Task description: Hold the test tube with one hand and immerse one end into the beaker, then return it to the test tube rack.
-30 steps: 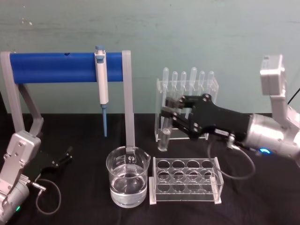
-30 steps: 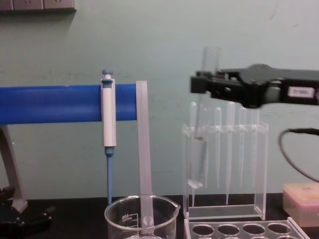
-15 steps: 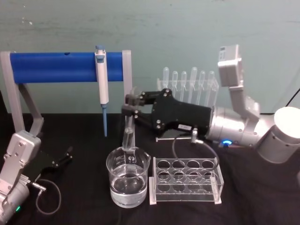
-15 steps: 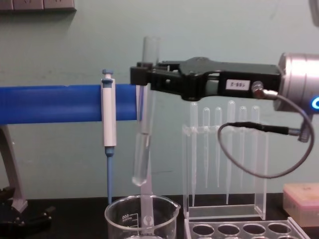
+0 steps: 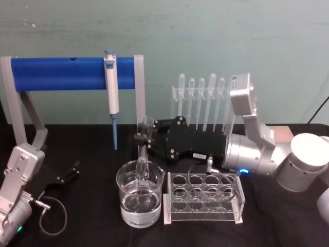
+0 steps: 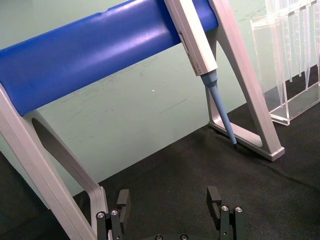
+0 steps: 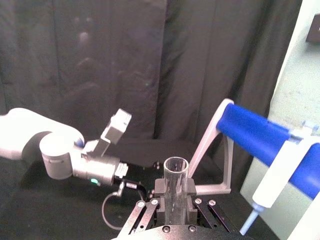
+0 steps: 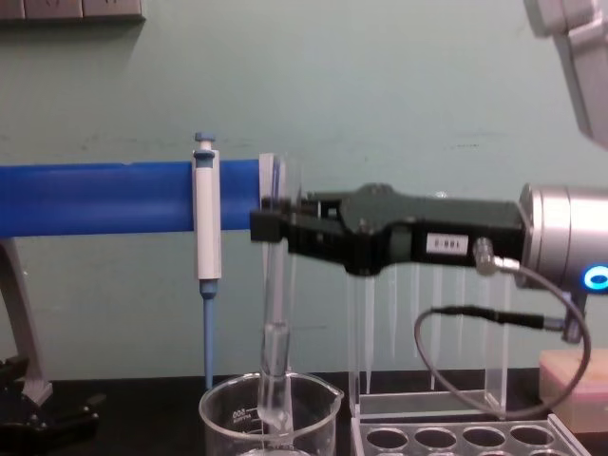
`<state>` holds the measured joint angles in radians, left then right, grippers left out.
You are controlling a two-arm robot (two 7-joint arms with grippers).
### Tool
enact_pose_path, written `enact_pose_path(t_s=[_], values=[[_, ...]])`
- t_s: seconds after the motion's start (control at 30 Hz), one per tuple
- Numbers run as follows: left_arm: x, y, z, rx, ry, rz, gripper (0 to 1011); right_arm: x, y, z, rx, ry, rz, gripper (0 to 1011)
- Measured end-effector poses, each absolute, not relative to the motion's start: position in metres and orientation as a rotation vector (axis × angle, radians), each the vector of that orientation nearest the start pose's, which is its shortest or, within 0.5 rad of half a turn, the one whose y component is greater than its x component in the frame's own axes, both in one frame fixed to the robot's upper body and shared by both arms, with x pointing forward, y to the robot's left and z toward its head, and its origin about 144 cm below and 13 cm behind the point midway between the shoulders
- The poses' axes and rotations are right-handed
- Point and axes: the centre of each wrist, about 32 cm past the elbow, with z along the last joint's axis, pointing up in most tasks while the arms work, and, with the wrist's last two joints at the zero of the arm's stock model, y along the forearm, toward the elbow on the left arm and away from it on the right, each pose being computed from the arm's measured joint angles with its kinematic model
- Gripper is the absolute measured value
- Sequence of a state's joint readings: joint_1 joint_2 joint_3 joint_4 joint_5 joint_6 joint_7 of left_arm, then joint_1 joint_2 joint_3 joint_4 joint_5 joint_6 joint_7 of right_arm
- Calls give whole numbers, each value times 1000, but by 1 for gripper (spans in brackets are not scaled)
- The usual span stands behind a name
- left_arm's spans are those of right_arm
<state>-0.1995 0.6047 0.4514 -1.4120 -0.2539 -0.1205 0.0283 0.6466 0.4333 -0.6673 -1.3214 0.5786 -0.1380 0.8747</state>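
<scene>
Compared with the previous frame, the right gripper [image 5: 143, 139] has lowered. The round end of the test tube [image 8: 275, 380], previously above the rim of the beaker [image 8: 223, 418], now sits inside the glass wall, below the rim. Contact with the clear liquid cannot be confirmed.

Right gripper state: black fingers clamped on the upper part of the test tube, just under its flared rim. The tube hangs close to upright. The silver arm reaches in from the right, passing over the far side of the test tube rack [image 5: 203, 198].

The beaker stands at the near centre of the black table [image 5: 87, 221], just left of the rack and touching or nearly touching it.

Left gripper [image 5: 72, 172] state: parked low at the near left, fingers spread apart and empty. Beyond it hangs the blue-and-white pipettor [image 5: 110, 85], suspended from the blue bar stand [image 5: 61, 73]. The pipette stand [image 5: 205, 98] is at the far right.
</scene>
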Motion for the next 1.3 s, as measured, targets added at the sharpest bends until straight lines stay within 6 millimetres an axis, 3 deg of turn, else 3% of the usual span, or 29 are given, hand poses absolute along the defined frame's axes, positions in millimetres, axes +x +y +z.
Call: enact_pose_path(t_s=[0.43,1.3], values=[[489,310,1140,304,-285,1248,1000,594,-204,1220,-3,-233,-211,227],[489,310,1140,304,-285,1248,1000,589,-203,1195,-22,-224,-222,227]])
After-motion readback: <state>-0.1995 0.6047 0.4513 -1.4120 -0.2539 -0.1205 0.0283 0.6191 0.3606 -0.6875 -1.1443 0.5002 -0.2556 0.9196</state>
